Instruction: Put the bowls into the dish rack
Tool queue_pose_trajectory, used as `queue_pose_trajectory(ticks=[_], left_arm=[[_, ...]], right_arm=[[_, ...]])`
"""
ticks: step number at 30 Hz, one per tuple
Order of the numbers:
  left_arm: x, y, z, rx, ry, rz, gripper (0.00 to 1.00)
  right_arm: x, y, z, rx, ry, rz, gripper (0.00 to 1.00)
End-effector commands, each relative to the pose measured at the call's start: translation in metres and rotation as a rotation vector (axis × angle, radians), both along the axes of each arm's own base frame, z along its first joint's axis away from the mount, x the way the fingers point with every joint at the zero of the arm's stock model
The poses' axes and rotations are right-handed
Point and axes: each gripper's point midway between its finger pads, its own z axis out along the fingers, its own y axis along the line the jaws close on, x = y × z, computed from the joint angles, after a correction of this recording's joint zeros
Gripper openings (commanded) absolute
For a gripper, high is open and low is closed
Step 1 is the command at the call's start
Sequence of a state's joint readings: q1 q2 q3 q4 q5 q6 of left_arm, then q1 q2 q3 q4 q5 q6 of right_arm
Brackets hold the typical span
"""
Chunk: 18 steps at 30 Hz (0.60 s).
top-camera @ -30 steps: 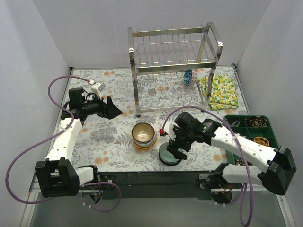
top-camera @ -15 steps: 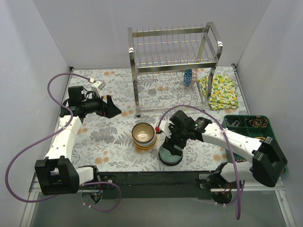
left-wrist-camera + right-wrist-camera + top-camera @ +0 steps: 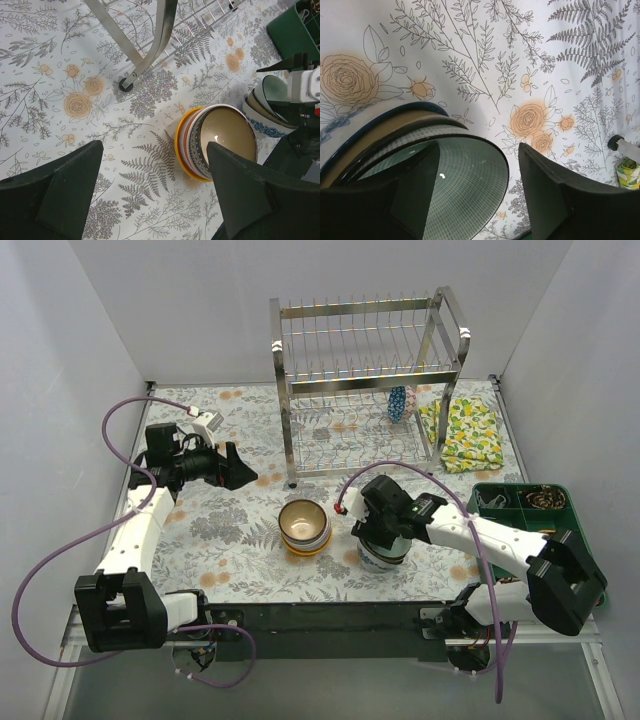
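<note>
White walls (image 3: 200,310) box in a floral tablecloth (image 3: 250,550) on three sides; the near edge is the dark bar carrying both arm bases.

- Dish rack (image 3: 364,383) stands at 12 o'clock, close to the back wall. Its front-left foot (image 3: 122,86) sits on the cloth, with bare print around it.
- One blue-patterned bowl (image 3: 398,403) stands on edge in the lower tier, toward the 3 o'clock end. The prong rows on its 9 o'clock side show only bare wire.
- Lemon cloth (image 3: 462,434) lies at 2 o'clock, just beside the rack. Green tray (image 3: 515,488) sits at 4 o'clock against the right wall.
- Centre stack (image 3: 304,525) of nested bowls: orange-yellow rim lowest, patterned bowl with a tan inside on top. Open cloth lies on its 9 and 6 o'clock sides.
- Near stack (image 3: 380,556) sits at 3 o'clock of the centre stack, with a narrow strip of cloth between them. The base bowl is blue-patterned, and the top bowl (image 3: 465,180) has a dark rim and a pale green inside.
- Right gripper (image 3: 479,147) is over the near stack with its jaws apart, straddling the top bowl's rim. One finger is over the inside and the other outside, and a sliver of cloth shows between the rim and the outer finger.
- Left gripper (image 3: 240,472) hangs at 9 o'clock, spread wide and empty, well apart from both stacks.
</note>
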<state>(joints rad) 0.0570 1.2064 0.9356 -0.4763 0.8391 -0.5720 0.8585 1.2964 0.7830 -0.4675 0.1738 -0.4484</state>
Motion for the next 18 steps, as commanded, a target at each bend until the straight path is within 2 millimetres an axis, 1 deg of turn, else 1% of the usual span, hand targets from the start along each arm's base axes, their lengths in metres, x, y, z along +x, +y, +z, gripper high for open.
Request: queue_pose_trajectory(ticks=[1,2,4,6,8,9,10,11,14,16,18], left_arm=[[-0.001,-0.002,0.002,-0.016,-0.027,-0.011,0.86],[-0.001,-0.002,0.002,-0.018,-0.028,-0.011,0.85],[-0.002,-0.002,0.000,-0.017,-0.027,-0.010,0.85],[-0.003,-0.002,-0.002,-0.016,-0.023,-0.009,0.86],[-0.002,-0.001,-0.002,-0.015,-0.024,-0.008,0.85],[-0.002,-0.001,-0.002,-0.015,-0.024,-0.008,0.85],[-0.002,-0.001,-0.002,-0.013,-0.028,-0.007,0.85],[-0.003,-0.001,-0.001,-0.012,-0.028,-0.006,0.85],[-0.003,0.000,-0.002,-0.007,-0.033,-0.004,0.86],[-0.004,-0.001,-0.004,-0.008,-0.027,-0.004,0.85],[-0.005,-0.001,-0.006,-0.007,-0.024,-0.004,0.85]], right_arm=[[0.010,0.012,0.023,0.050,-0.055,0.032,0.68],[0.007,0.013,0.023,0.052,-0.038,0.036,0.66],[0.002,0.017,0.022,0.065,-0.007,0.052,0.60],[0.001,0.017,0.022,0.062,-0.001,0.060,0.59],[-0.006,0.020,0.021,0.070,0.036,0.082,0.59],[-0.007,0.022,0.024,0.085,0.040,0.081,0.59],[-0.006,0.022,0.026,0.090,0.038,0.067,0.63],[-0.005,0.022,0.032,0.109,0.028,0.039,0.64],[0.001,0.022,0.047,0.133,-0.015,0.012,0.66],[0.004,0.020,0.052,0.138,-0.026,0.000,0.67],[0.002,0.017,0.051,0.132,-0.019,-0.002,0.67]])
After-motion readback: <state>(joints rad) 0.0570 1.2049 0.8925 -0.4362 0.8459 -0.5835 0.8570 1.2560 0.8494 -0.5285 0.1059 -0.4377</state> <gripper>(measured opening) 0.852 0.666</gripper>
